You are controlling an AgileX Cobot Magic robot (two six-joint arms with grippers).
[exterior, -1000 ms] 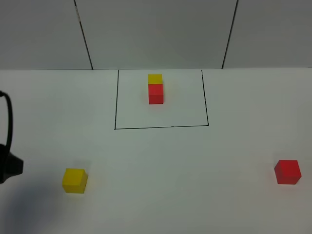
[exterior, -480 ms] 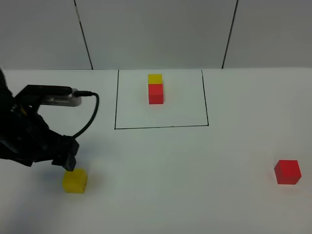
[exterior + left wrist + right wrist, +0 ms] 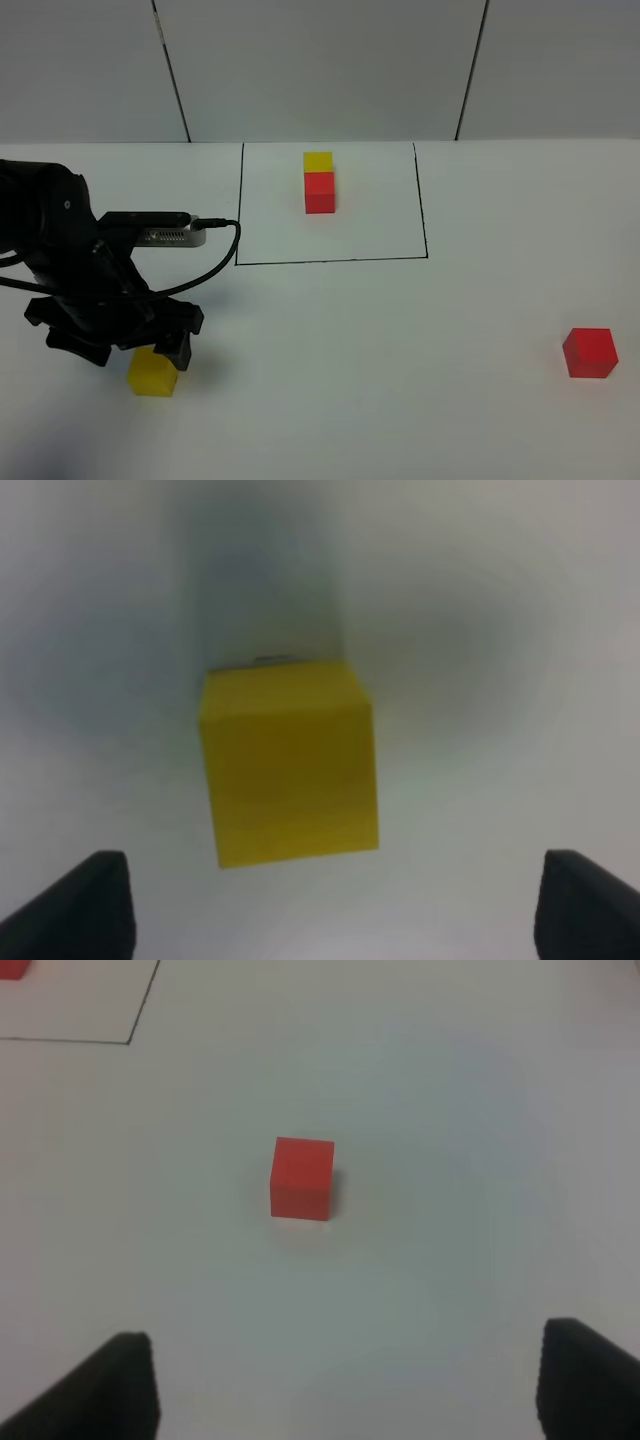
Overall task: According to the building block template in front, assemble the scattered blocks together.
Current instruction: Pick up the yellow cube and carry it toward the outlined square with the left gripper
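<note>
The template is a yellow cube [image 3: 318, 161] touching a red cube [image 3: 320, 192] inside a black-lined rectangle [image 3: 330, 261] at the back middle. The loose yellow cube [image 3: 152, 375] lies front left. My left gripper [image 3: 130, 348] hangs just above it, open. In the left wrist view the yellow cube [image 3: 290, 765] sits just ahead of the gap of the open gripper [image 3: 340, 920], untouched. The loose red cube [image 3: 589, 352] lies front right. In the right wrist view the red cube [image 3: 302, 1178] lies well ahead of my open right gripper [image 3: 350, 1390].
The white table [image 3: 380, 360] ends at a grey panelled wall [image 3: 320, 70] at the back. A black cable [image 3: 215, 255] loops from the left arm's wrist camera. A corner of the rectangle's black line [image 3: 140, 1015] shows in the right wrist view.
My left arm has come in from the left edge and lowered over the loose yellow cube. Both loose cubes and the template have not moved.
</note>
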